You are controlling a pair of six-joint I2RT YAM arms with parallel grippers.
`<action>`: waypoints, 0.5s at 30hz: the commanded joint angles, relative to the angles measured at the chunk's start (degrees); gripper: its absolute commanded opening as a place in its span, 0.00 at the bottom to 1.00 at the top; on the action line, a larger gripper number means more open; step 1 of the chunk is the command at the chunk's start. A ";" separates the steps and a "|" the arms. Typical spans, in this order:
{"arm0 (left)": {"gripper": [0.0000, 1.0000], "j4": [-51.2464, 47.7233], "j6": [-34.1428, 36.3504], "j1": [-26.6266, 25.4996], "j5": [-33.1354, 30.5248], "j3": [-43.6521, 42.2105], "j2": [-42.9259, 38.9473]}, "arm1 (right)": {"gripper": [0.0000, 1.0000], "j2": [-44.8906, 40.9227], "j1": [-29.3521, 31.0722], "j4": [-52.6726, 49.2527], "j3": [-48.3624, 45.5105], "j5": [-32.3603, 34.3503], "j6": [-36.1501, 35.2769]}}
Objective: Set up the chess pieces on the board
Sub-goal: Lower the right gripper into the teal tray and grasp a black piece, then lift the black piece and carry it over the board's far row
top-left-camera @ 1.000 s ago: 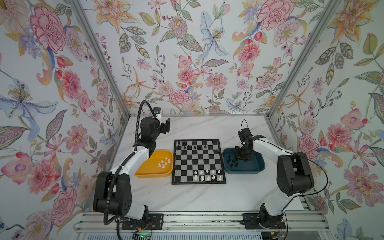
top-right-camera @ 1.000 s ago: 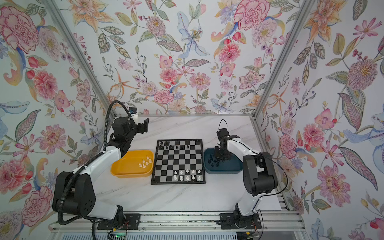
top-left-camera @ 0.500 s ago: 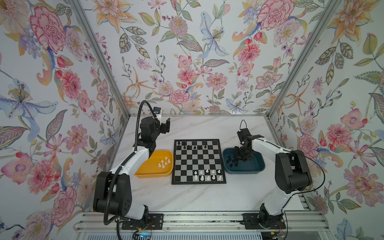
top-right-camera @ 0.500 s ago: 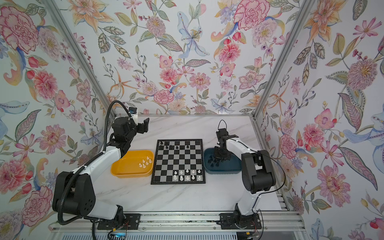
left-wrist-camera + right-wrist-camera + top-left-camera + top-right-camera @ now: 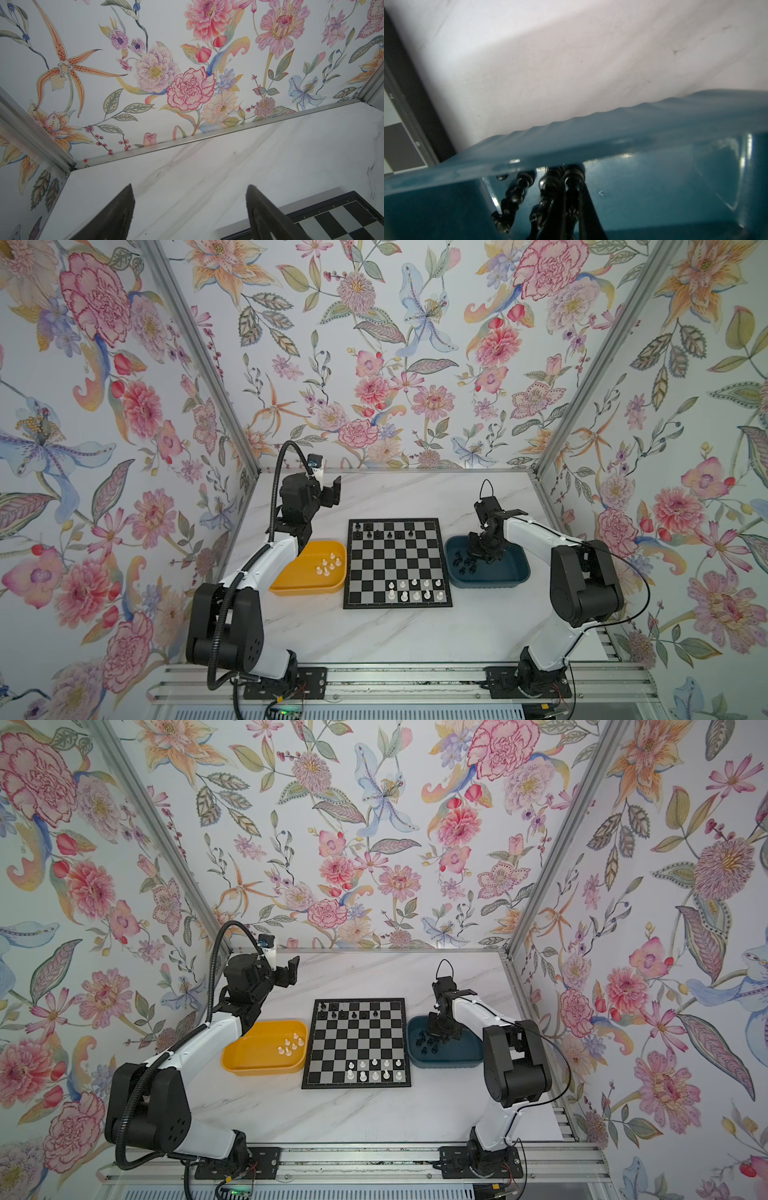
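Right fingers (image 5: 583, 224) closed inside blue tray (image 5: 490, 583), apparently pinching one black piece (image 5: 573, 182) for transfer to the board (image 5: 397, 564) just beside them. Left fingers (image 5: 266, 218) wide open, empty, held clear of it.

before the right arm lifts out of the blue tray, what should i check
1. Fingers of the right gripper closed: ok, shut, down inside the dark blue tray.
2. Exactly one piece pinched: cannot tell; the right wrist view is blurred and several black pieces crowd the fingers.
3. Neighbouring pieces clear of the fingers: not ok, they lie close beside them.
4. Free squares on the far rows of the board: ok, the far-right corner is bare in both top views.
5. Path clear of the left gripper: ok, open, nothing between its fingers, up off the table beyond the yellow tray.
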 commanded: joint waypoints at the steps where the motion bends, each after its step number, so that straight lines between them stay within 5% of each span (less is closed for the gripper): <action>1: 0.85 1.84 0.62 -0.55 0.69 1.09 0.28 | 0.00 0.53 0.32 -1.64 1.37 0.52 -0.14; 15: 0.85 2.98 0.62 -0.52 1.83 -0.10 0.02 | 0.00 -4.98 0.38 -11.49 4.86 3.04 -0.28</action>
